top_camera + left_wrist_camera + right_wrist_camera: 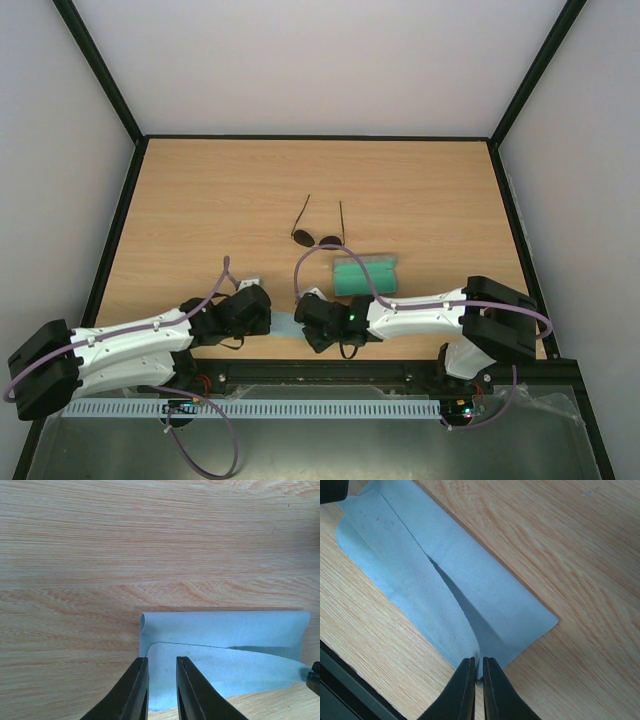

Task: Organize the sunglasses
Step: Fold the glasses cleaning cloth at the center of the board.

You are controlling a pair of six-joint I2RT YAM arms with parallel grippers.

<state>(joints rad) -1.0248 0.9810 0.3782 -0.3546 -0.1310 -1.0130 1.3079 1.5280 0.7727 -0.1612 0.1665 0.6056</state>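
The sunglasses [318,238] are seen only from the overhead camera, lying on the wooden table [200,200] near its middle, beyond both grippers and touched by neither. The two round dark lenses are turned toward the arms and the thin temple arms are spread away toward the far edge; finer detail of the frame cannot be made out. Just beside them, toward the right arm, a case [366,272] is found with a green surface showing, its near edge partly covered by the right arm and a cable, so that its full outline cannot be traced. A light blue cloth [285,325] is laid between the two wrists, and from above only a small strip of it is visible. The left gripper [162,660] is shown by its own camera with the jaws a narrow way apart; the folded upper layer of the cloth is seen through the gap, and it cannot be told whether the fingers touch it. The right gripper [479,661] is shown with the jaws drawn almost together on a raised corner of the cloth, where a ridge in the fabric is pulled up to the fingertips; the contact itself is hidden between the fingers. A dark shape is cut off at the right edge of the left wrist view, and another at the top left corner of the right wrist view; neither can be identified with certainty.
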